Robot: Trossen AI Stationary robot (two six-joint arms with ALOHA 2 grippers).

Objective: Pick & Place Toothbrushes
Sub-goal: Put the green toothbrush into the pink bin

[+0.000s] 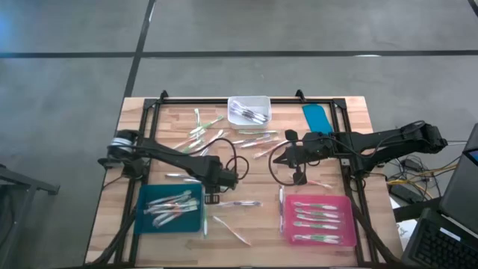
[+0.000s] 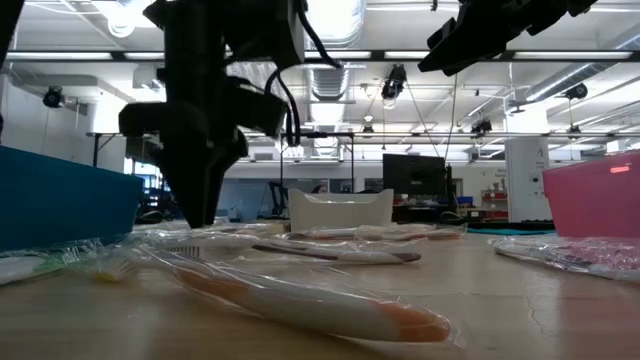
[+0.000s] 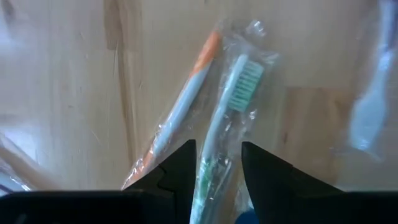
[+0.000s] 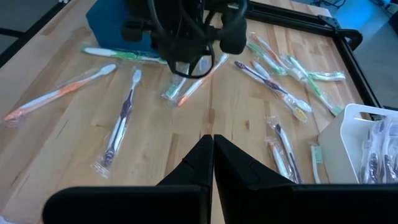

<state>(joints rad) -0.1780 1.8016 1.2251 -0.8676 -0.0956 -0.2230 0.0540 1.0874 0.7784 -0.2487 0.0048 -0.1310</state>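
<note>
The green-bristled toothbrush (image 3: 225, 118) runs down between the left pincer (image 3: 217, 163) fingers and is cut off at six o'clock. In the low view, the foreground orange toothbrush (image 2: 310, 300) shows clearly.

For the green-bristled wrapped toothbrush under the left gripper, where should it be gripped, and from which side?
Grip the green-bristled toothbrush mid-handle, from straight above, fingers across its width. It lies flat on the table, an orange toothbrush close alongside. The open left gripper already straddles the handle.

Grey floor (image 1: 75, 112), bright ceiling lights (image 2: 120, 15), dark monitor (image 2: 415, 175) behind
</note>
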